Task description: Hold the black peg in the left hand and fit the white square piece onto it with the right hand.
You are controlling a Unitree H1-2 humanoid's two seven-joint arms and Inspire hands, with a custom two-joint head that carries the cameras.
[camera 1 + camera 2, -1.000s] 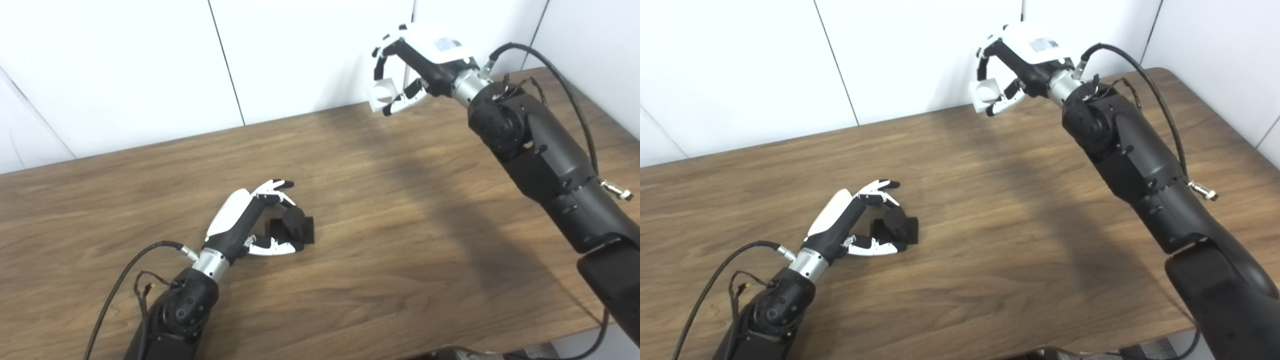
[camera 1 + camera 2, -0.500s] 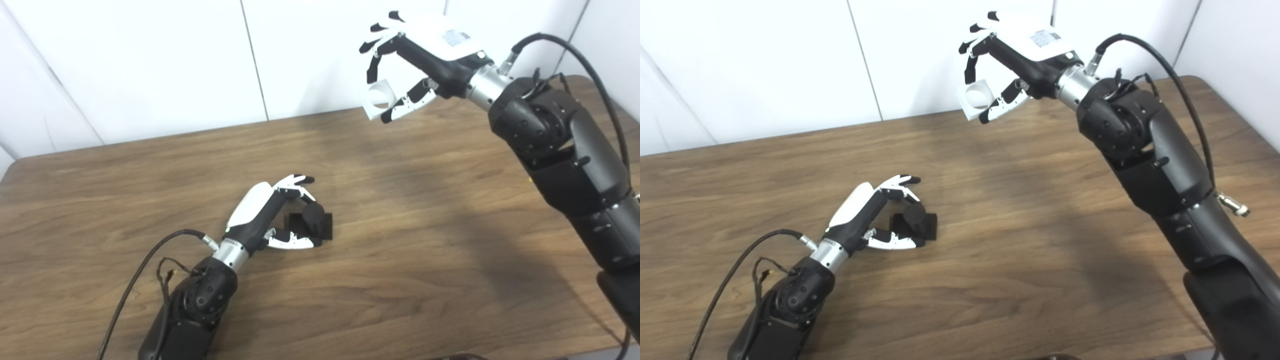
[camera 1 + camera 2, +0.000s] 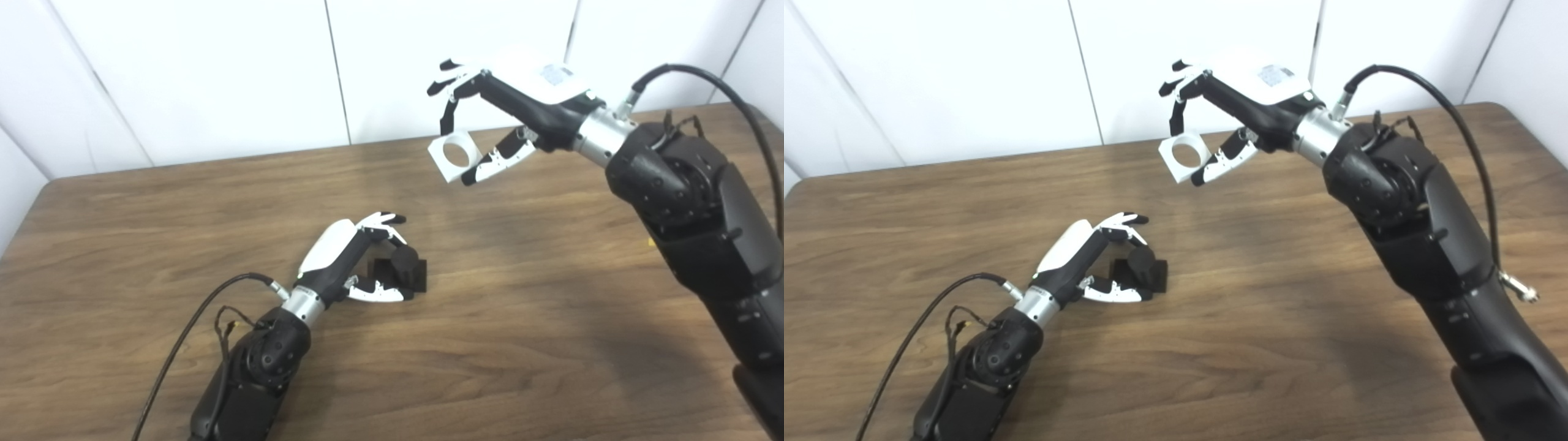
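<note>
A black peg (image 3: pixel 407 267) on a square black base stands on the wooden table (image 3: pixel 520 318) left of the middle. My left hand (image 3: pixel 344 256) rests beside it, fingers arched over its top and thumb low along its front, holding it between them. High over the back of the table, my right hand (image 3: pixel 511 107) is shut on the white square piece (image 3: pixel 454 158), pinched between a finger and the thumb. Its round hole faces the camera. The piece (image 3: pixel 1183 158) hangs well above and to the right of the peg.
White wall panels (image 3: pixel 214 73) rise just behind the table's back edge. A black cable (image 3: pixel 184 343) trails from the left wrist across the wood, and another loops over the right forearm (image 3: pixel 680 202). The table's left edge shows at the far left.
The camera has swung, shifting the whole picture rightwards. Relative to the table's back edge, the right hand has come nearer with the white piece. The left hand stays by the peg.
</note>
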